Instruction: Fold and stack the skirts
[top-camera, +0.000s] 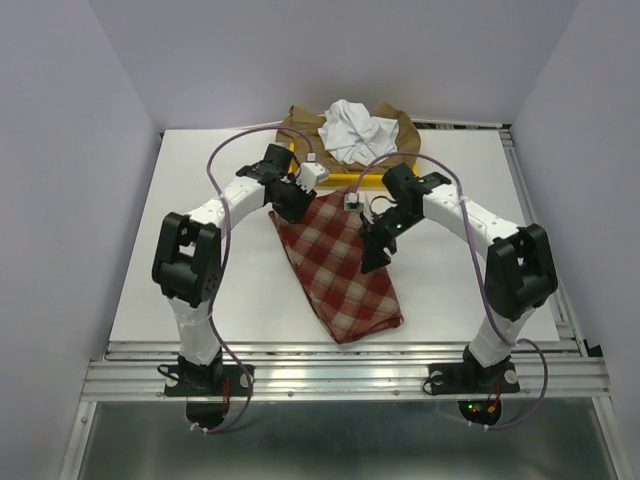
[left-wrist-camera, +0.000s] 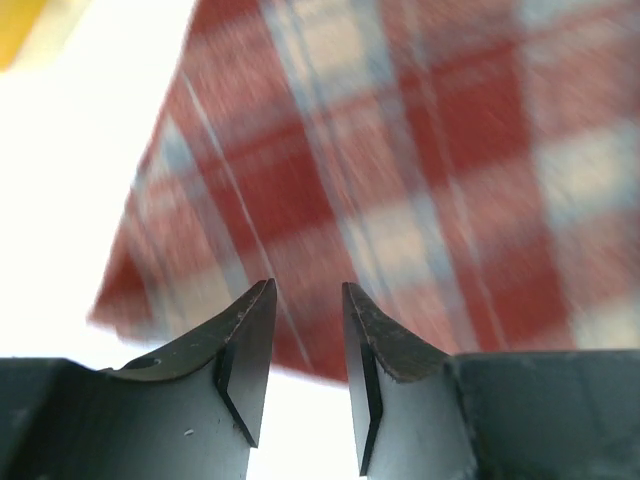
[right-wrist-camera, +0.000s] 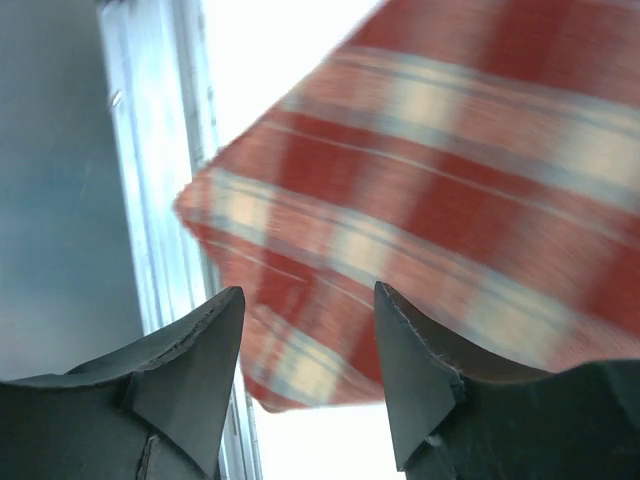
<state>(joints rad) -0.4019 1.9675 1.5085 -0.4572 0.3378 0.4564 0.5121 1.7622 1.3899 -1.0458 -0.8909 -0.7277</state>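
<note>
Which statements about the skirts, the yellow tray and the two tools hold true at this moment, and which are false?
1. The checked skirt lies spread on the table. True.
2. The white skirt is folded flat. False: it sits crumpled on the tan skirt.
3. The right tool is shut. False: its jaws stand apart above the checked skirt.
4. The yellow tray lies beyond the checked skirt. True.
5. The left tool grips the white skirt. False: it is over the checked skirt, jaws apart.
</note>
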